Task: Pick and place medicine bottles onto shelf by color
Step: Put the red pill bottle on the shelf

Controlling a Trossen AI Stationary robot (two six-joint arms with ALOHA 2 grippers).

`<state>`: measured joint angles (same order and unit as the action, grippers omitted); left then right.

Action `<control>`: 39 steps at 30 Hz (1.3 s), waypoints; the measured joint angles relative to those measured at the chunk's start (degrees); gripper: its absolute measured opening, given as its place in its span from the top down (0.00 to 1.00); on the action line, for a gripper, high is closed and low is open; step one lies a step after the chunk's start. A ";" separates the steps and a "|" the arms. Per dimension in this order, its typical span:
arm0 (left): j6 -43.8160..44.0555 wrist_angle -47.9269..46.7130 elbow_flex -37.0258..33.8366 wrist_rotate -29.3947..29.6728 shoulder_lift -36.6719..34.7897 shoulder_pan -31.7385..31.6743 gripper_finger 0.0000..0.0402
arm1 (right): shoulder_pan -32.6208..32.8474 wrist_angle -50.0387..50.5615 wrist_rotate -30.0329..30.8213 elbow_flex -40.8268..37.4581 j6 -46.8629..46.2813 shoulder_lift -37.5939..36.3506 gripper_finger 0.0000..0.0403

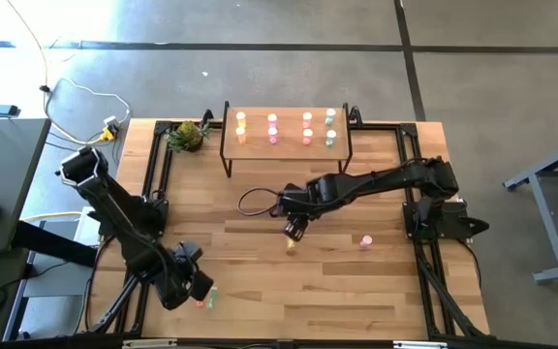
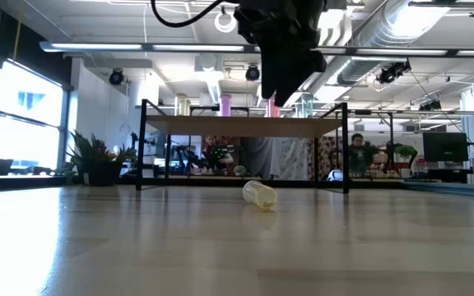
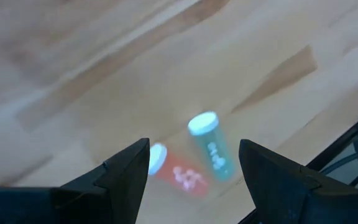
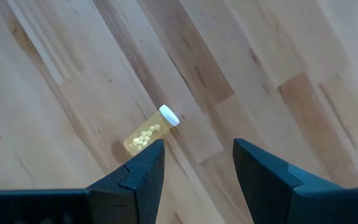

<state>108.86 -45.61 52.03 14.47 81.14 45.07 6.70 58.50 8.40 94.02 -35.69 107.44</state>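
The bench (image 1: 356,281) carries the shelf (image 1: 289,145) at its far edge, eight medicine bottles (image 1: 272,129) standing on top. The right tool (image 1: 294,231) hangs released above a yellow bottle (image 4: 149,134) lying on its side. The left tool (image 1: 194,283), also released, hovers over a red bottle (image 3: 179,174) and green bottle (image 3: 210,146). A pink bottle (image 1: 365,241) stands apart.

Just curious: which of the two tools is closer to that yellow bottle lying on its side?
The right tool: it hovers open just above the yellow bottle. The left tool is far off near the table's front-left edge, over a red bottle and a green bottle.
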 joint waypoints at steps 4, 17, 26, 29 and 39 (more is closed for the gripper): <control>6.69 0.00 0.00 -1.08 1.18 1.77 0.41 | -0.86 0.00 -0.02 0.02 2.91 0.00 0.55; 22.06 0.72 0.00 -3.42 4.01 6.77 0.41 | -2.58 0.00 -0.02 0.01 6.85 0.00 0.55; 24.06 5.79 0.02 -3.61 7.94 7.53 0.41 | -2.58 -0.09 0.00 0.00 7.49 0.00 0.55; 24.47 6.26 0.02 -4.41 9.37 7.55 0.41 | -2.58 -0.13 0.00 0.02 7.49 0.00 0.55; 24.52 10.23 0.86 -5.39 14.79 7.06 0.41 | -2.58 -0.30 0.00 0.01 7.49 0.00 0.55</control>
<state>133.38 -35.37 52.89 9.08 95.93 52.13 4.12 58.20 8.40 94.03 -28.21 107.44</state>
